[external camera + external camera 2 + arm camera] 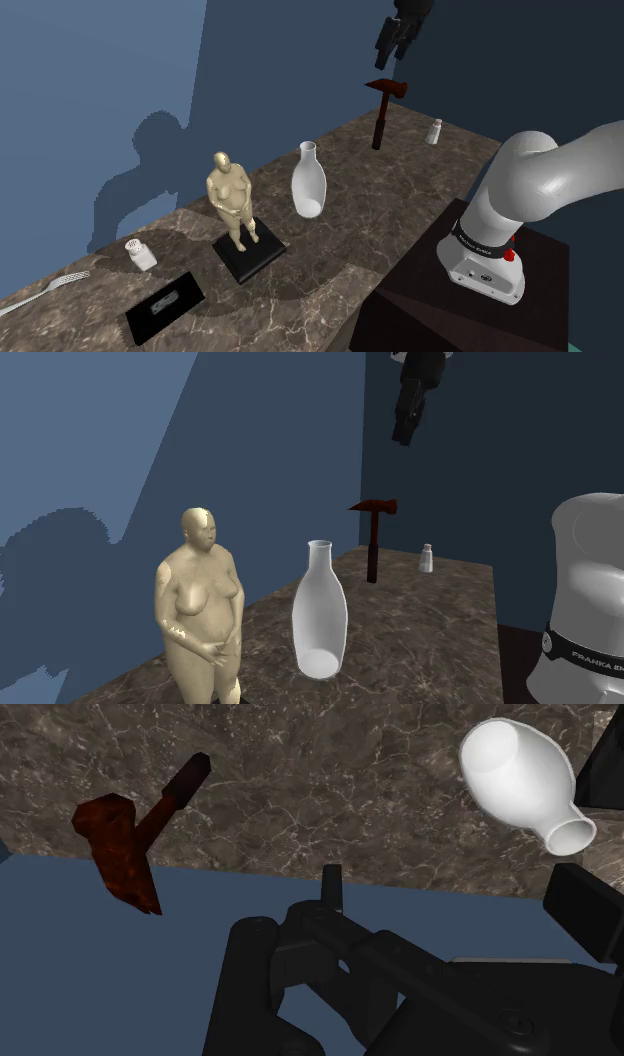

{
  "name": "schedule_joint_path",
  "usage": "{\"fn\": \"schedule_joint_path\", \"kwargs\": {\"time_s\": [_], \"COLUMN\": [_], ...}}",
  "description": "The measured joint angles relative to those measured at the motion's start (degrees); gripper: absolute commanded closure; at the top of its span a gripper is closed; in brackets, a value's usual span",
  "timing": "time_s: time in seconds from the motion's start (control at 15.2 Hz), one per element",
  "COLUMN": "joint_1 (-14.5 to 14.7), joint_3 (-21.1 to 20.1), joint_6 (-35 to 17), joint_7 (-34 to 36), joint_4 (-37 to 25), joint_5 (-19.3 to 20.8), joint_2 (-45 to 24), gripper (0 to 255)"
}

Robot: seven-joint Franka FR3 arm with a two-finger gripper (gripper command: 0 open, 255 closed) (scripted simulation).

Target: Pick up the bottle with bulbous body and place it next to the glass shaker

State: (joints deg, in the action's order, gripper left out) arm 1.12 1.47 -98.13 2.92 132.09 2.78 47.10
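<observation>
Got the bottle (pixel 310 180) upright mid-counter, near the statue (pixel 233 200), nothing touching it. Can't call apart or together on the gripper (pixel 392 50), way up over the hammer (pixel 384 110). Could clip that hammer heading over, or tip the bottle by grabbing the round belly off-centre.

Blue walls (pixel 90 80) meet in a corner behind the brown marbled surface (pixel 390 225); shadows fall on the lighter wall.
</observation>
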Motion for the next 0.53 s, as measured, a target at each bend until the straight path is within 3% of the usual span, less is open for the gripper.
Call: {"fn": "schedule_joint_path", "kwargs": {"time_s": [0.53], "joint_1": [1.6], "joint_3": [-4.8], "joint_6": [-7.8], "joint_7": [5.3], "joint_4": [4.8], "joint_5": [-2.4], "joint_2": [-4.4], "gripper": [0]}}
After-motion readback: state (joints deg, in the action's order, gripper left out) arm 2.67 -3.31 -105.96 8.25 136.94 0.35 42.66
